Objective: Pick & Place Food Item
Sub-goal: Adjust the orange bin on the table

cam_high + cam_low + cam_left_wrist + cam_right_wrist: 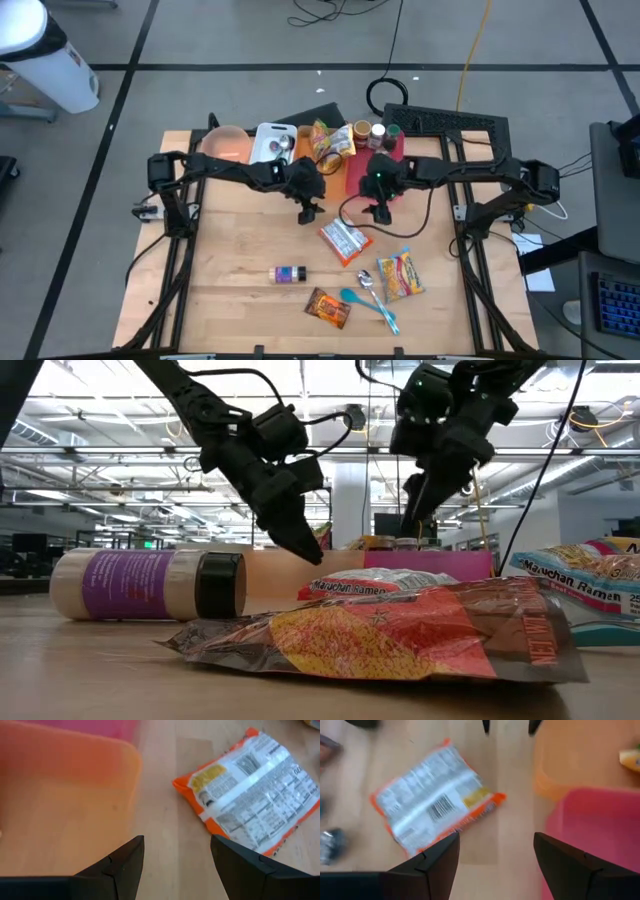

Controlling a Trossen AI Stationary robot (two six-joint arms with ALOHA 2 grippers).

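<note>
An orange-and-white ramen packet (345,241) lies flat on the wooden table, printed back up (250,795) (437,805). My left gripper (308,212) hangs open above the table just to the far left of it, fingers slanting down, nothing between them (177,865). My right gripper (380,213) hangs open to the packet's far right, higher up (415,510), and is also empty (495,865). Both stand between the packet and the trays at the back.
An orange tray (65,795) and a pink tray (590,825) sit just behind the grippers, with a bowl (225,143), plate and jars beyond. Nearer lie a second ramen packet (400,275), a snack bag (328,307), spoons (370,295) and a spice jar (290,274).
</note>
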